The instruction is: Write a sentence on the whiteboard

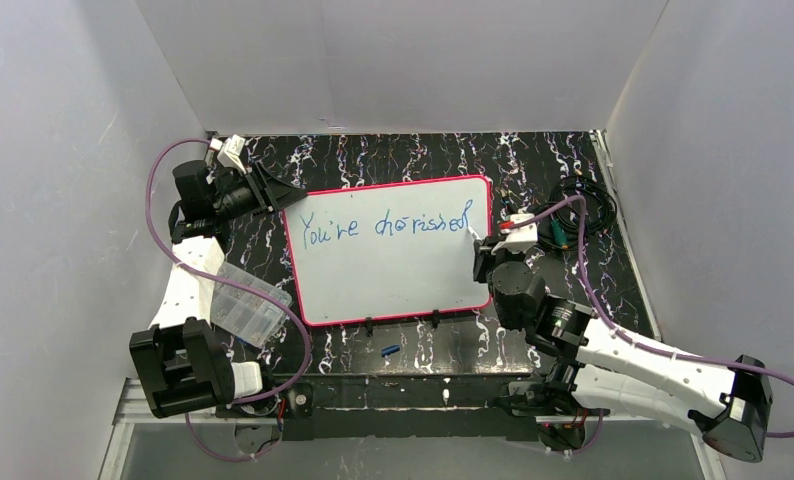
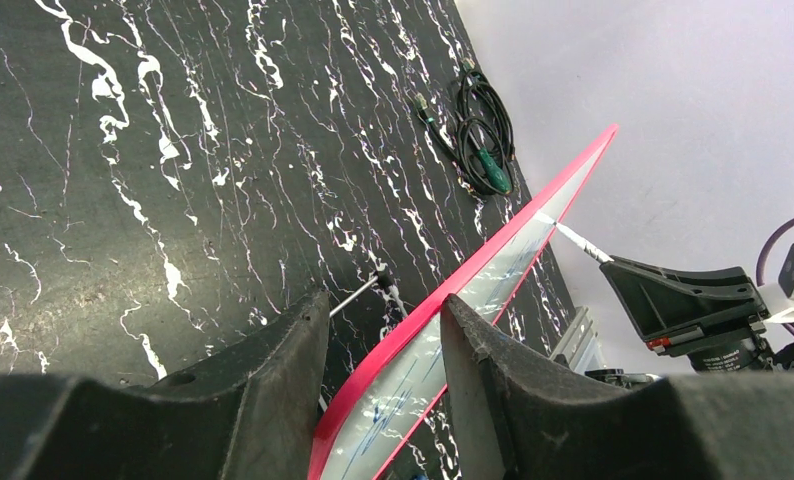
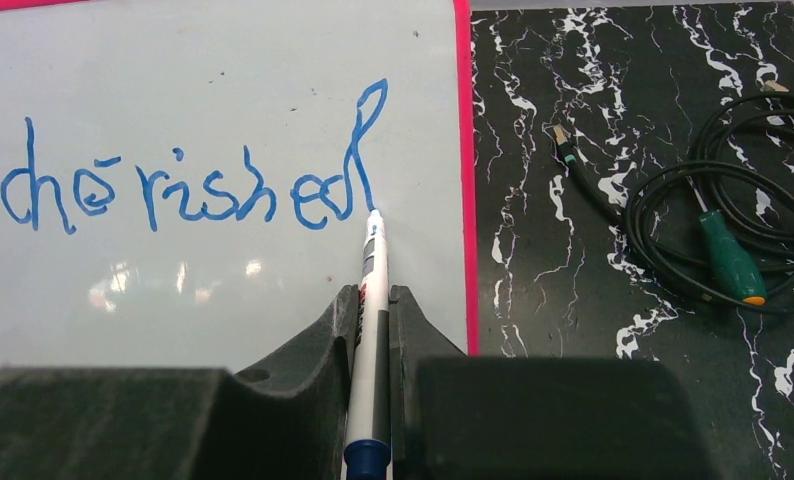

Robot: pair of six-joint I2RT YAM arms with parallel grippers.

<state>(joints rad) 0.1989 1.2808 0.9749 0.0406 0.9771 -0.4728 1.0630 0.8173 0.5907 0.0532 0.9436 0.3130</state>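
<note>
Now left jaws grip one whiteboard (sentence: two words), right jaws one marker.

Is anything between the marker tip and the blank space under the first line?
Nothing visible. The whiteboard is bare below the sentence; the marker in the right gripper sits at its last letter, and the left gripper holds the board's top left corner.

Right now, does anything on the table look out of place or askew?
The whiteboard lies slightly askew, its edges not square with the table. A small blue thing, perhaps a pen cap, lies loose on the table before the board's near edge.
</note>
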